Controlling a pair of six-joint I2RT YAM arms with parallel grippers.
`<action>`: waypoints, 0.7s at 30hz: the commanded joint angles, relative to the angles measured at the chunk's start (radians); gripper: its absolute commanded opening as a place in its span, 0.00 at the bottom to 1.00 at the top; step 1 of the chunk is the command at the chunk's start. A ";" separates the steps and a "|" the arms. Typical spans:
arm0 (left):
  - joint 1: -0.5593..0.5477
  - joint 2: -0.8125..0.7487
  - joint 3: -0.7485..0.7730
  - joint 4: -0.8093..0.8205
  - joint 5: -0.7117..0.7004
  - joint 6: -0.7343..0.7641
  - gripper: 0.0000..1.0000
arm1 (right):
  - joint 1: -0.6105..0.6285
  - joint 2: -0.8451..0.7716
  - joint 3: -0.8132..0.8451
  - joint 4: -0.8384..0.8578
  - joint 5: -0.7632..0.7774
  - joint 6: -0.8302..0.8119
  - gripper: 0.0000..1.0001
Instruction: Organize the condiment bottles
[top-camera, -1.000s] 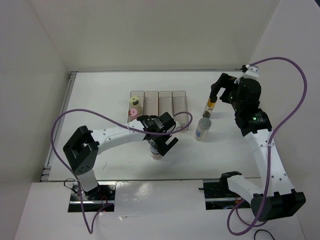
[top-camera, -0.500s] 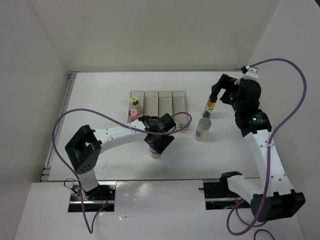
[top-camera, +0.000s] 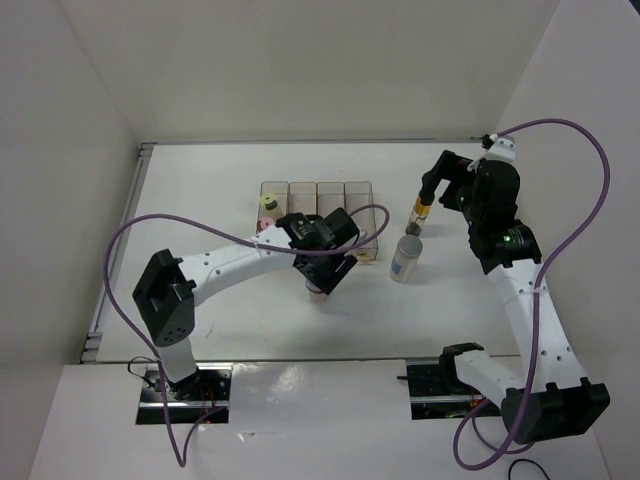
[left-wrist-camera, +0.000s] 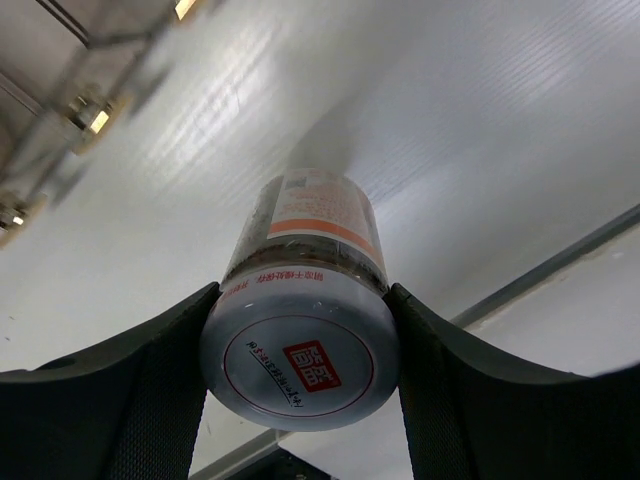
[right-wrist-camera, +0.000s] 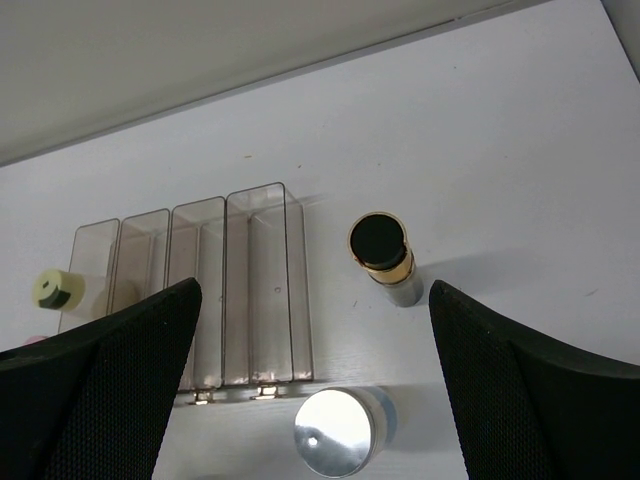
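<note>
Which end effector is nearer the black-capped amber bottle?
Right. The right end effector hangs open beside the bottle; the left end effector grips a jar by the rack.

The rack (left-wrist-camera: 70, 100) is a blur in the left wrist view's upper left. Left of centre in the top view, the left arm (top-camera: 240, 262) hides part of the pink-lidded jar (top-camera: 265, 223).
</note>
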 joint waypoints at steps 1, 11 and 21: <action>-0.001 -0.034 0.192 -0.050 -0.007 0.001 0.53 | -0.008 -0.014 -0.005 0.036 -0.012 0.006 0.99; 0.143 0.081 0.488 -0.111 -0.023 -0.016 0.53 | -0.017 -0.004 -0.023 0.065 -0.055 0.026 0.99; 0.320 0.225 0.736 -0.134 -0.042 0.043 0.53 | -0.035 -0.004 -0.042 0.074 -0.075 0.026 0.99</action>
